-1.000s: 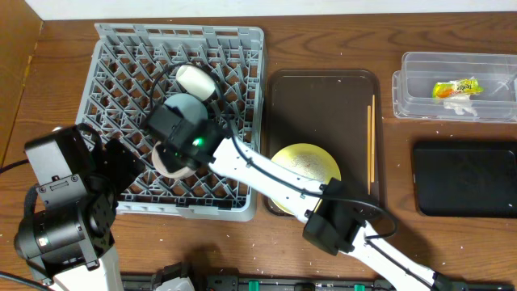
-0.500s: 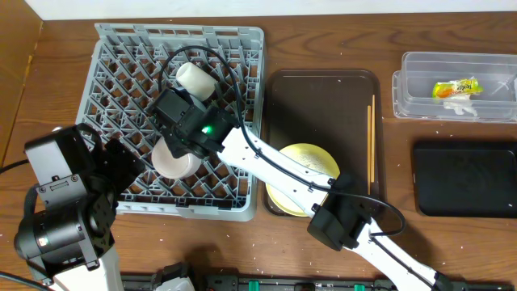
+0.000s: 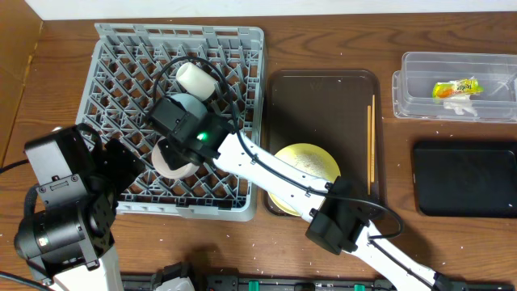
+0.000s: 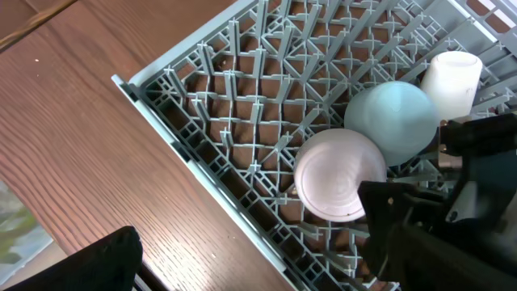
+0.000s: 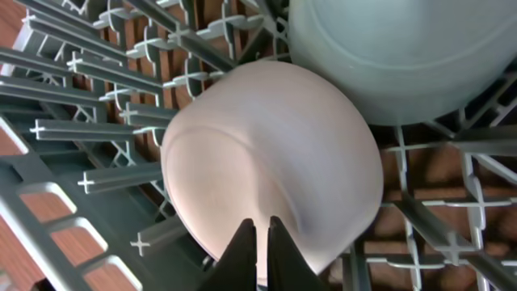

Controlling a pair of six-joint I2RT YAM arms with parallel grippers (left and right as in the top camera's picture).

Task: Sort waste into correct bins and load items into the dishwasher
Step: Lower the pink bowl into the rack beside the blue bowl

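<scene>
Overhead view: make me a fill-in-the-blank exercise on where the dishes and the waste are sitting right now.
1. The pale yellow plate lies on the dark brown ___.
2. The snack wrapper sits inside the ___ plastic container.
3. In the grey dish rack, the light blue bowl sits between the white bowl and the ___.

Missing words: tray; clear; cup.
</scene>
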